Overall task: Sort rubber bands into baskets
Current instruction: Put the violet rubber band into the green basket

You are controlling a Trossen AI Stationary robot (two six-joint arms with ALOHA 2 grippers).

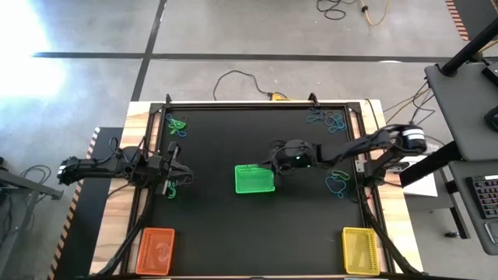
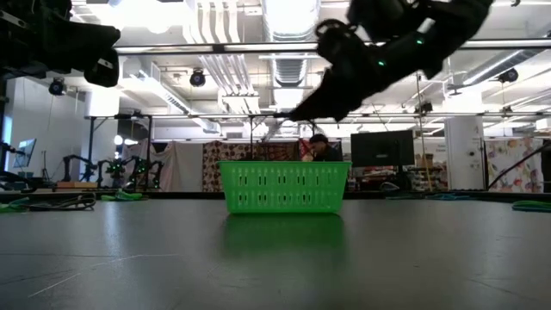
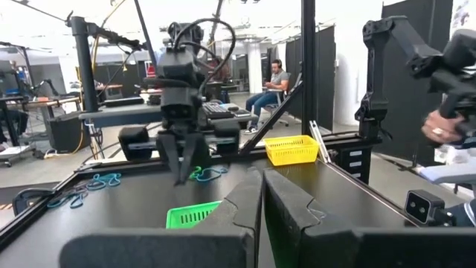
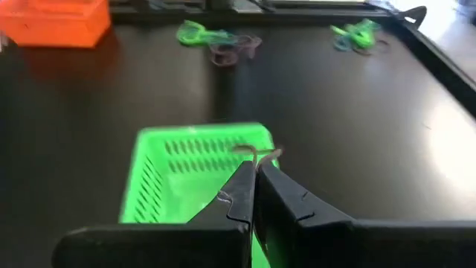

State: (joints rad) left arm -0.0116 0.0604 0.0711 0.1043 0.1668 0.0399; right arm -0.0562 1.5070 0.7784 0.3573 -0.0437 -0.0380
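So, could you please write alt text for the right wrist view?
The right gripper, fingers shut, hangs over the near rim of the green basket on the black table. Beyond lie green rubber bands and the orange basket.

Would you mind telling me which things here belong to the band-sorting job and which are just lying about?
Job:
- green basket
- orange basket
- yellow basket
- green bands
- blue bands
- right gripper, shut over the green basket
- left gripper, shut, near the table's left edge

Lying about:
- cables on the floor
- keyboard
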